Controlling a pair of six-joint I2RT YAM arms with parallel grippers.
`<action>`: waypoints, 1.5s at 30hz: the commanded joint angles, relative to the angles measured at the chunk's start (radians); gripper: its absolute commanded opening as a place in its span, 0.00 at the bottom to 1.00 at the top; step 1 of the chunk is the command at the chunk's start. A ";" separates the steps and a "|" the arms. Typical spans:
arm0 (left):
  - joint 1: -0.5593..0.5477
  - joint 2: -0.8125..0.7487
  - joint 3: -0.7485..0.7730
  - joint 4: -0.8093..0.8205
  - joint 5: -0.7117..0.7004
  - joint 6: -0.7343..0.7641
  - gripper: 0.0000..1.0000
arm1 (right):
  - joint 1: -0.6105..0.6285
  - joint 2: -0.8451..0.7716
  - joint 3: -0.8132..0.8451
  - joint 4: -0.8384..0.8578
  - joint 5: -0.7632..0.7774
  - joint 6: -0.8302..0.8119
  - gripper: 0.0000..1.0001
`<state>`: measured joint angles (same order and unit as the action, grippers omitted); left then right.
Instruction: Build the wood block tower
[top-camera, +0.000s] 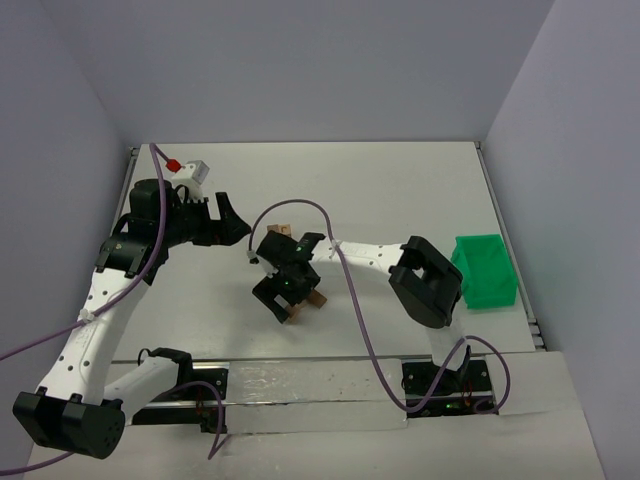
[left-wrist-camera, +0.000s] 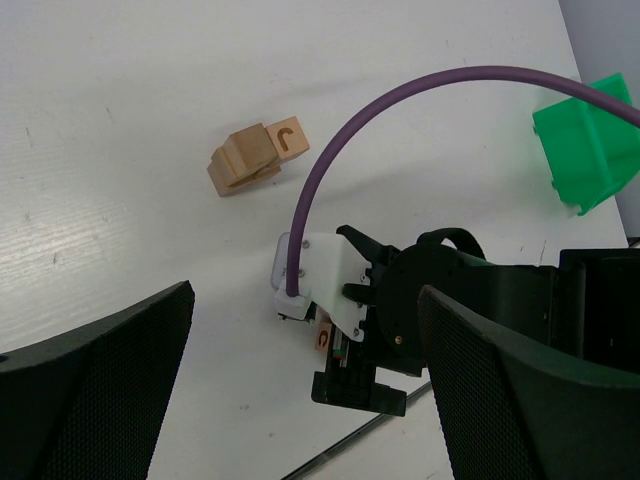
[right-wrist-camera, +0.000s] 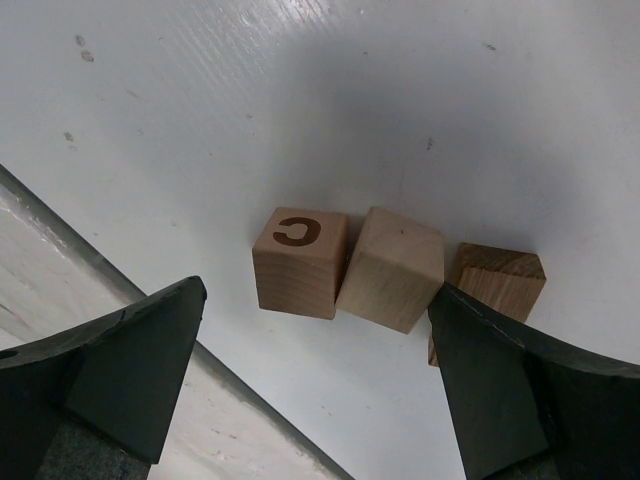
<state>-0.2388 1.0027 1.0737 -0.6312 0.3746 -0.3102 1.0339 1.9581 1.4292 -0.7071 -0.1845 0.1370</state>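
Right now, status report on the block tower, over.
Status: left gripper open, empty; right gripper open over three wood blocks in a row. Tower begun farther back. Nothing between gripper and blocks.

Bright, diffuse light falls from above. A broad, soft shadow greys the table (right-wrist-camera: 150, 100) just above the blocks (right-wrist-camera: 390, 270), which look sharp.

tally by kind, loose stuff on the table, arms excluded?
wooden blocks: 6 (3 in a row, 3 farther back, one stacked on another)
green plastic bin: 1
total: 7
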 joint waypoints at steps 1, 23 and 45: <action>0.010 -0.008 -0.002 0.050 0.030 0.006 0.99 | 0.012 0.010 0.032 -0.003 -0.012 -0.027 0.99; 0.013 -0.009 -0.014 0.061 0.024 0.008 0.98 | 0.018 0.024 0.033 0.009 0.042 -0.040 0.89; 0.028 -0.004 -0.010 0.057 -0.014 -0.017 0.99 | 0.034 0.048 0.032 0.019 0.086 -0.002 0.78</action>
<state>-0.2278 1.0027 1.0531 -0.6178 0.3715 -0.3101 1.0580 2.0014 1.4292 -0.7089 -0.1182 0.1176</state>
